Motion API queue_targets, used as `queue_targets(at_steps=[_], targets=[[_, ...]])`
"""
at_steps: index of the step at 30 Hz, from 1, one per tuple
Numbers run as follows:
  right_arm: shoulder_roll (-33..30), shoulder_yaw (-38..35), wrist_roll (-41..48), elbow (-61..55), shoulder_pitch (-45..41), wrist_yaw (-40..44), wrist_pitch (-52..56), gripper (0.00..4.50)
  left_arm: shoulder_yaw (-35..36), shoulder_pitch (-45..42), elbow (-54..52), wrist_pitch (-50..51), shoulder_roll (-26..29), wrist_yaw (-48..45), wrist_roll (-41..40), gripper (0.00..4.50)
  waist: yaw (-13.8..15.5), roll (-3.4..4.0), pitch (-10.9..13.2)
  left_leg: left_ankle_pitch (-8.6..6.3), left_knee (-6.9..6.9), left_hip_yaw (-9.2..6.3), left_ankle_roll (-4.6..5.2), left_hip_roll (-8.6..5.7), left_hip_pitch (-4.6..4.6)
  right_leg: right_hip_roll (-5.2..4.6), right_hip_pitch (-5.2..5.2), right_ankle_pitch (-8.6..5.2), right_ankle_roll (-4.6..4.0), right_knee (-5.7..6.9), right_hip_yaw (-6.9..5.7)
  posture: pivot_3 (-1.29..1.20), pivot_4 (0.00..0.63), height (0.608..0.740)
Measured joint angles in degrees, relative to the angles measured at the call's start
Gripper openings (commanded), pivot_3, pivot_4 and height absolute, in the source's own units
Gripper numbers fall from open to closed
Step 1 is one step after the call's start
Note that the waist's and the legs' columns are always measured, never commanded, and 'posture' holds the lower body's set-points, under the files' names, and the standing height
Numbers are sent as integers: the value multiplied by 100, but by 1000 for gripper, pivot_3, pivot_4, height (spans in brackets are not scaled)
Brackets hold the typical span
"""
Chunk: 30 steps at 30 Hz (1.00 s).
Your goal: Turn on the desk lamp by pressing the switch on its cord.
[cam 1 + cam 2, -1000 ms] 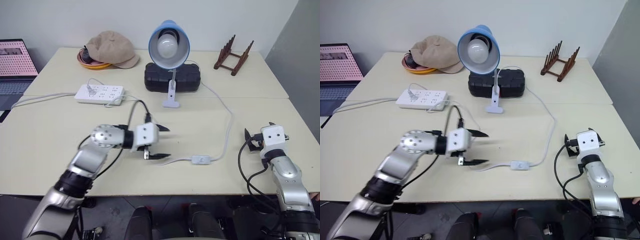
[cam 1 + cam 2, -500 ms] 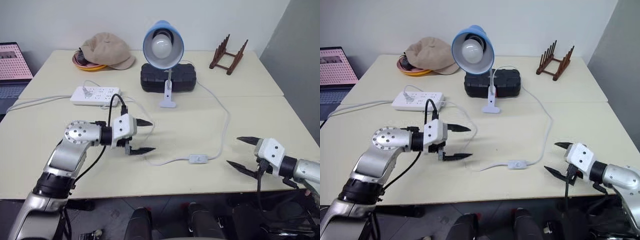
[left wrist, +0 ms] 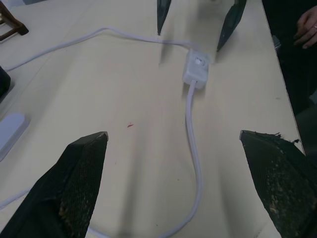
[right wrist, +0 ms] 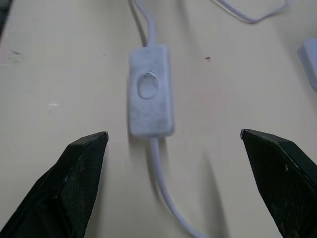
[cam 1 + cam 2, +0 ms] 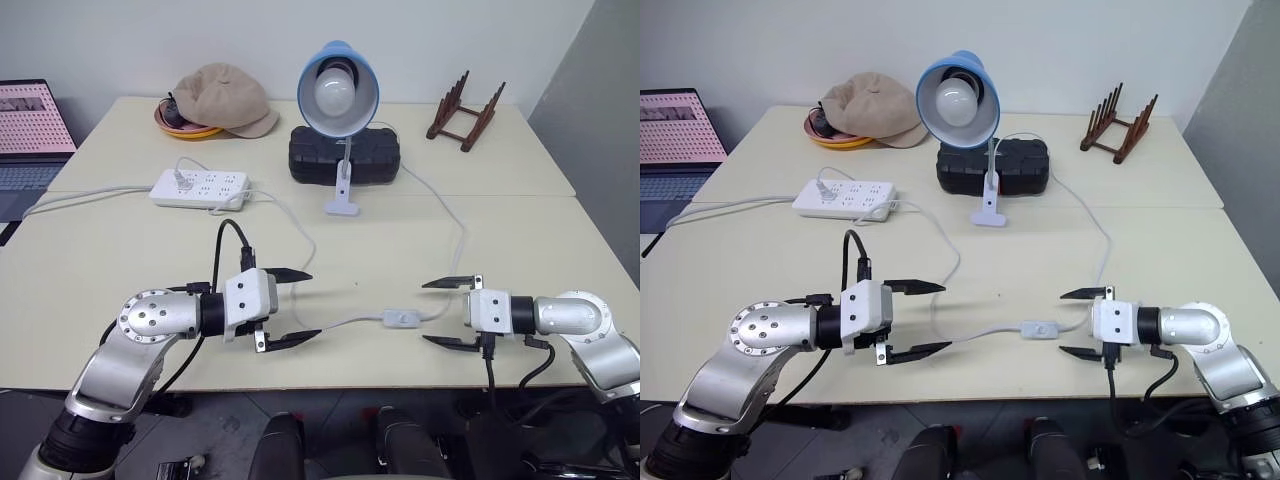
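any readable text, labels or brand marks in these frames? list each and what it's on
No text can be read on anything.
Laptop screen: a pink grid of small marks, too small to read.
Power strip: socket markings only, no legible print.
Switch: plain white, a round button, no label.
Desk lamp: no brand mark visible.

Both arms reach in low from opposite sides, forearms roughly level. The left gripper [image 5: 293, 305] points toward the right one, its two black fingers spread wide, one above the other. The right gripper [image 5: 448, 312] points back at it, fingers equally parted, tips [image 5: 436, 284] aimed at the left hand. Neither holds anything; an open gap separates them.
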Motion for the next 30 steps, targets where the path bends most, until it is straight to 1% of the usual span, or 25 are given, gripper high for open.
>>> queue_targets(at_steps=[5,10,15,18,22,24,25,26,30], targets=[[188,130,-12,-5,0,29,-10,4500,1,31,-262,128,-5,-5,-194,4450,26,0,0,0,2,0,0,0,1,0,0,0,0,1,0,0,150,740],[494,293,-151,15,-96,-105,-51,4500,2,-205,-699,636,-35,-1,-784,4450,33,0,0,0,2,1,0,0,1,0,0,0,0,1,1,0,150,740],[519,299,-231,180,-132,-162,-117,4500,-6,-206,-746,665,128,-76,-790,4450,35,0,0,0,0,0,0,0,1,2,0,0,0,1,-1,0,150,740],[520,299,-299,217,-134,-227,-252,4008,-6,-206,-745,666,128,-84,-792,4500,35,0,0,0,2,1,0,0,1,1,0,0,0,1,0,0,150,740],[518,298,-397,370,-144,-312,-558,3143,-6,-207,-746,667,123,-119,-829,4500,35,0,0,0,2,0,0,0,2,1,0,0,0,1,0,0,150,740],[518,298,-422,405,-146,-335,-636,2624,-6,-207,-746,668,118,-137,-852,4500,35,0,0,0,2,0,0,0,2,1,0,0,0,2,0,0,150,740],[518,299,-461,421,-153,-339,-687,2489,-6,-209,-746,672,114,-140,-880,4500,35,0,0,0,2,0,0,0,2,1,0,0,0,2,0,0,150,740],[518,300,-513,433,-163,-342,-743,2255,-6,-218,-746,682,110,-140,-898,4500,36,0,0,0,2,0,0,0,1,1,0,0,0,2,0,0,150,740],[520,310,-559,443,-203,-350,-861,1239,-7,-236,-745,694,84,-140,-911,4500,36,0,0,0,2,0,0,0,1,1,0,0,0,2,0,0,150,740]])
